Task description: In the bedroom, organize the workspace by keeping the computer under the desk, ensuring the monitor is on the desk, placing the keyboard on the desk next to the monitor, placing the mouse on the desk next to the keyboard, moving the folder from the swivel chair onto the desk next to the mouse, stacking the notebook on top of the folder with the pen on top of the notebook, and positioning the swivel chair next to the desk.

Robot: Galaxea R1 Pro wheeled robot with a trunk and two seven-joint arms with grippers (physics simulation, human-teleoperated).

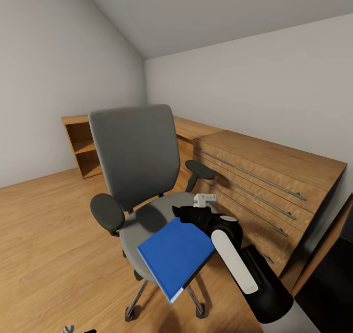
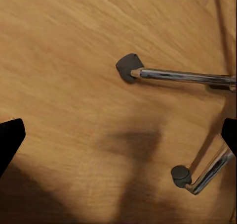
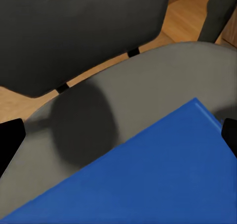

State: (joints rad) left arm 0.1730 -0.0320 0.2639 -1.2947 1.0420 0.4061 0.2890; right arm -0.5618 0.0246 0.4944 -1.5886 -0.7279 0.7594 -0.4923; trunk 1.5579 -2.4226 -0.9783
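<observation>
Your right arm reaches forward over the swivel chair (image 1: 142,176), right gripper (image 3: 118,130) spread wide, empty, above the blue folder (image 1: 175,255) on its seat. Left gripper (image 2: 118,135) spread above floor (image 2: 64,61).

White walls (image 1: 59,68), sloped ceiling (image 1: 220,10); wood plank floor (image 1: 44,254); wooden drawer unit (image 1: 267,176), open shelf (image 1: 81,144).

Right arm (image 1: 245,264): glossy black casing, white oblong forearm panel, white wrist bracket (image 1: 205,199); black fingers (image 3: 10,140).
</observation>
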